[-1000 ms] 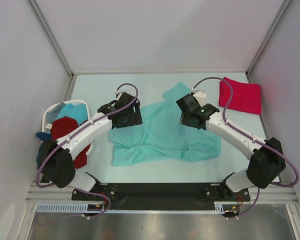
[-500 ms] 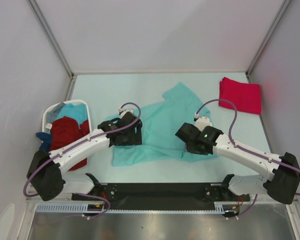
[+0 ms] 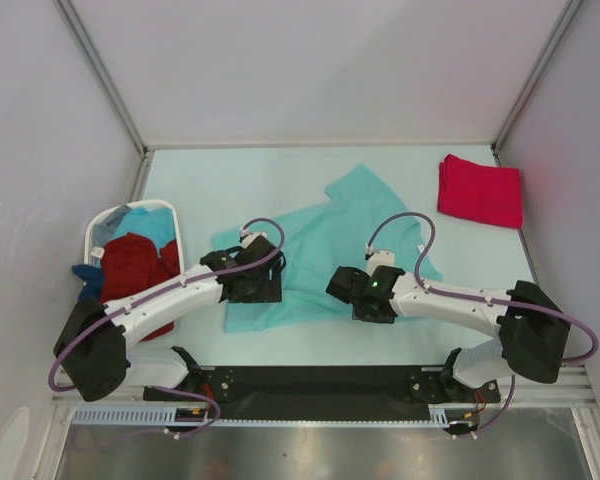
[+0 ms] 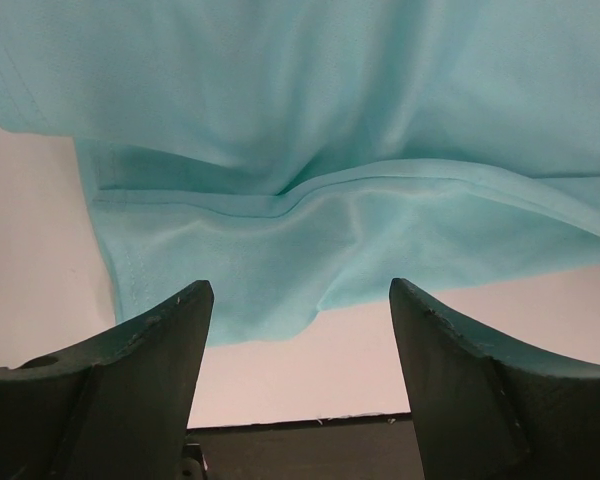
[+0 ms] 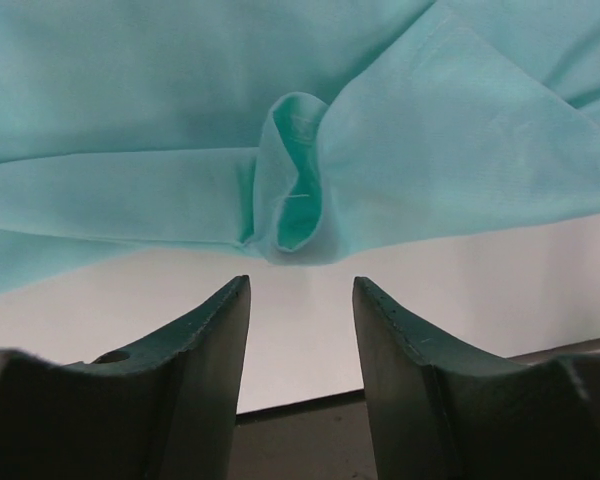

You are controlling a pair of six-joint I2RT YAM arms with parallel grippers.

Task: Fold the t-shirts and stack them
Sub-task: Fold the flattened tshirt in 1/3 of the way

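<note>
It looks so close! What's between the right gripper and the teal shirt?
Just bare table, shown in the right wrist view, between the right gripper and the teal shirt.

Bare surface (image 3: 210, 190) w/ room to pass behind & left of teal t-shirt (image 3: 330, 235); laundry basket (image 3: 130, 204) blocks left edge, folded pinkish-red t-shirt (image 3: 480, 190) takes back-right corner, walls (image 3: 310, 70) close in 3 sides.

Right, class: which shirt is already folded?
The bright red shirt in the far right corner: a neat folded rectangle. The teal shirt lies spread and rumpled; the other shirts are heaped in the basket.
</note>
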